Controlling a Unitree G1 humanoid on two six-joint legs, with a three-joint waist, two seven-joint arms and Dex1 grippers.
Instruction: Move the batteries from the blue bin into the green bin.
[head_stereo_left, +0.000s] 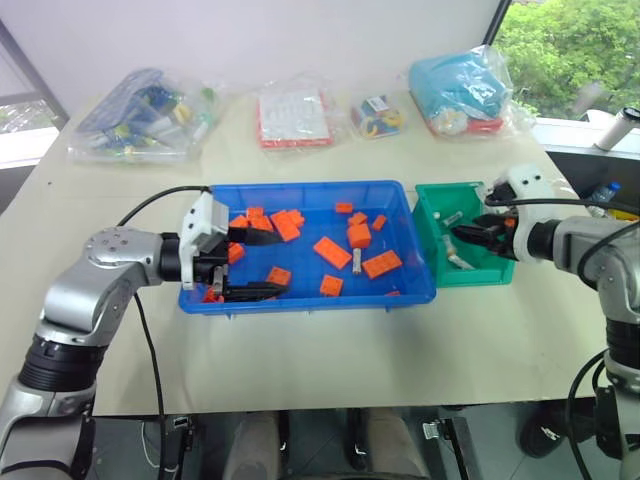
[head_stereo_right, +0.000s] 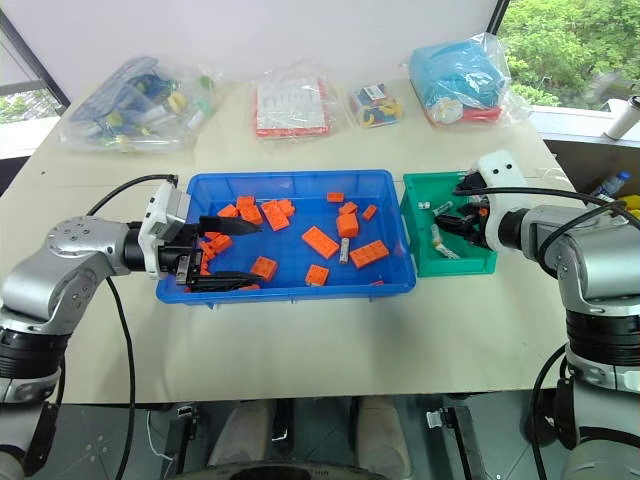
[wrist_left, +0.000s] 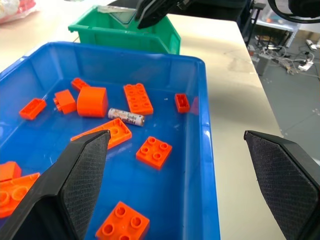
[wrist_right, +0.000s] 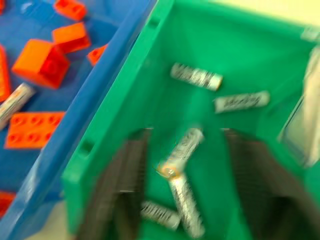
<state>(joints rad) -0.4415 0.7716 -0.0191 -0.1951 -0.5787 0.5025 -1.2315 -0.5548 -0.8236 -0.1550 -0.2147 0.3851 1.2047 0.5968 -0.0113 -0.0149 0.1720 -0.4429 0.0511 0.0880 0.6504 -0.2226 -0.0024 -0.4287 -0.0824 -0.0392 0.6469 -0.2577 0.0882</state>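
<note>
Several batteries (wrist_right: 196, 77) lie loose on the floor of the green bin (head_stereo_right: 418, 262), pointing in different directions, and one battery in the right wrist view (wrist_right: 180, 150) sits tilted between the two black fingers, touching neither as far as can be told. One more battery (wrist_left: 126, 116) lies flat in the blue bin (head_stereo_left: 300, 299), among the orange blocks (head_stereo_left: 332, 252) and just beside a long flat one. The green bin stands against the blue bin's right end, their walls touching or nearly so, and both rest on the pale table (head_stereo_left: 330, 350). The right gripper (head_stereo_left: 466, 238) hangs over the green bin with its fingers spread apart and nothing clamped between them; a black cable runs back along its arm. The left gripper (head_stereo_left: 248, 262) reaches over the blue bin's left end, its two fingers held wide open, one above the other in the head views, with orange blocks below and nothing gripped. Along the far edge of the table lie four clear plastic bags (head_stereo_left: 140, 115): one with mixed coloured parts, one with a white and red sheet (head_stereo_left: 292, 115), a small one with coloured pieces (head_stereo_left: 378, 115) and one holding something light blue (head_stereo_left: 458, 88).
</note>
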